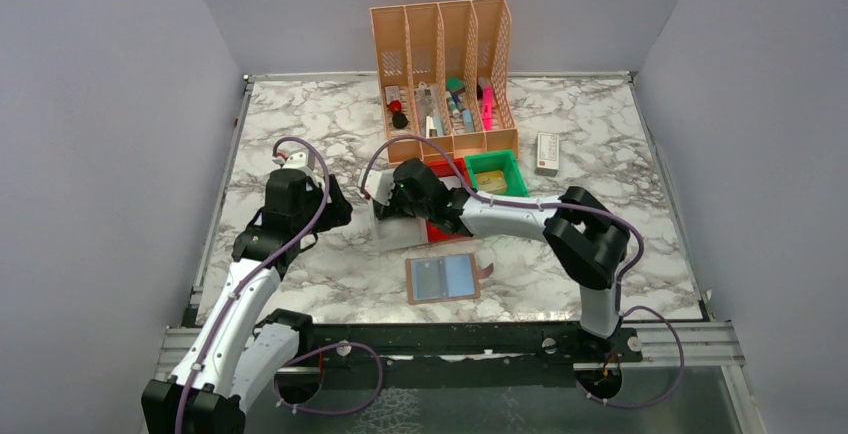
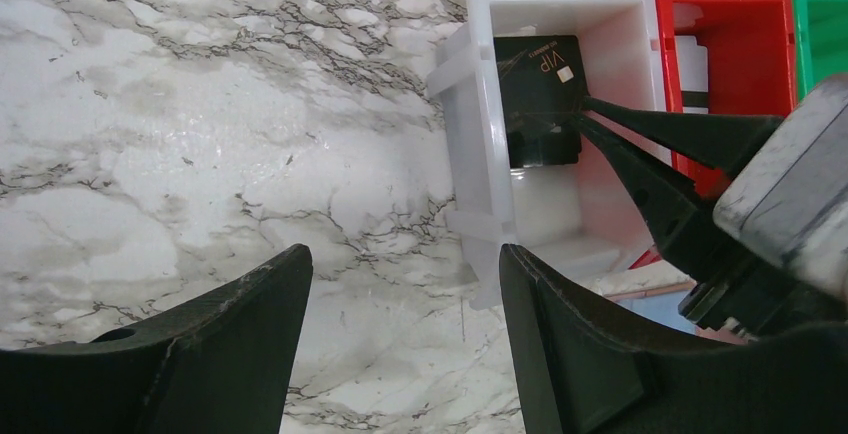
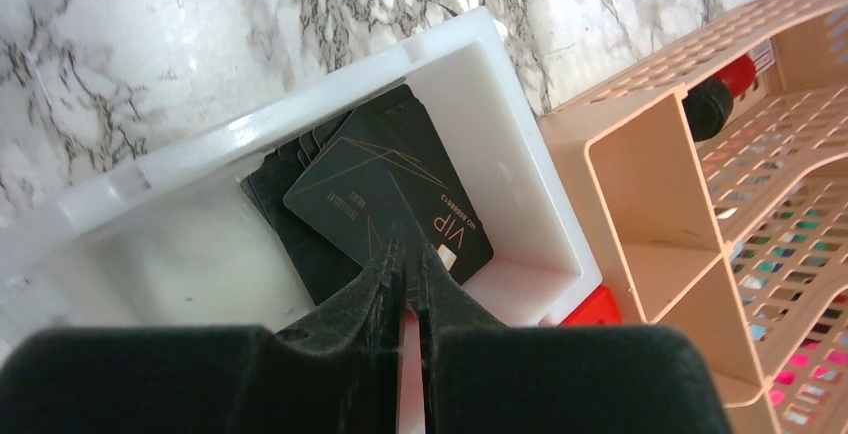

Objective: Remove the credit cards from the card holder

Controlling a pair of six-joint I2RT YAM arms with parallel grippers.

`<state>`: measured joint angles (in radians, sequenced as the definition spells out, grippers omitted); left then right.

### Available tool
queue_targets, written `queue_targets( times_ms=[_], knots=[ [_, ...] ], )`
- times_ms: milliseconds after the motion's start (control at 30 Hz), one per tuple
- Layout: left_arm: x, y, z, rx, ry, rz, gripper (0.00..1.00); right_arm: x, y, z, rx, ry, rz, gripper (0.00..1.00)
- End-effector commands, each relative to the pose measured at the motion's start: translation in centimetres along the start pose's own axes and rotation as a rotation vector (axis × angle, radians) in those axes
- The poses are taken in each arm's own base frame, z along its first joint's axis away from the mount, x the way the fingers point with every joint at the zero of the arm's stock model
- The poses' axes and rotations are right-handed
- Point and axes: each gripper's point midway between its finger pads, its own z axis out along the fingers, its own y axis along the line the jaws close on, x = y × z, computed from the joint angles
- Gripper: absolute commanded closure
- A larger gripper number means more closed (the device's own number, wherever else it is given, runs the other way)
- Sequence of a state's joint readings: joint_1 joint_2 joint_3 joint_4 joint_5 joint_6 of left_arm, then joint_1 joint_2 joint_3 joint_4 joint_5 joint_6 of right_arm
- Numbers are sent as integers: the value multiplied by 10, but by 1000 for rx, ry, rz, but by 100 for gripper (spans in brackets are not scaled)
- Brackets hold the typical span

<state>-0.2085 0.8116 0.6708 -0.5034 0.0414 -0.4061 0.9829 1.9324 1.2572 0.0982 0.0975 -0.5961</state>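
**Risk of a snagged black card (image 3: 370,189) at the white bin (image 3: 480,84)**

The right gripper (image 3: 405,254) is seen with its fingers almost together, tips on the top card of a dark stack (image 3: 275,194) in the bin. Whether that card is pinched cannot be told. The left gripper (image 2: 400,274) is held wide apart and empty beside the bin. The card holder (image 1: 445,299) lies on the table (image 1: 300,134), close in front of the bin, with bluish cards (image 1: 458,276) showing in its pocket.

If the tips are lifted while the card clings, it may be dragged back out. The holder, held by nothing, may slide when pulled at.

"VIP" is printed in gold on the top card; the finer print cannot be read with confidence.
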Motion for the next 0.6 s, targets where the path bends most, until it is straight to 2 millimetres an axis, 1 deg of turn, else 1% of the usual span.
queue_targets(
  times_ms=[0,133,200,267,367,433,467,500,567],
  knots=[
    [1,-2,2,21,1,-5,28,-23,-12,-9,53,-29,174,86],
    [1,-3,1,23,-2,-5,28,-43,-21,-29,75,-70,361,86],
    [0,-3,1,26,-7,-4,28,-47,-20,-41,66,-70,460,86],
    [0,-3,1,27,-8,-4,28,-49,-17,-60,56,-75,561,86],
    [0,-4,1,31,-7,-2,28,-41,-3,-87,33,-93,710,85],
    [0,-4,0,32,-8,-2,28,-33,7,-105,17,-111,806,82],
    [0,-4,0,32,-9,-2,28,-28,13,-112,9,-114,852,79],
    [0,-4,0,33,-8,-2,28,-25,20,-120,-12,-122,897,74],
    [0,-4,0,31,-9,-2,28,-17,39,-130,-72,-116,966,70]
  ],
)
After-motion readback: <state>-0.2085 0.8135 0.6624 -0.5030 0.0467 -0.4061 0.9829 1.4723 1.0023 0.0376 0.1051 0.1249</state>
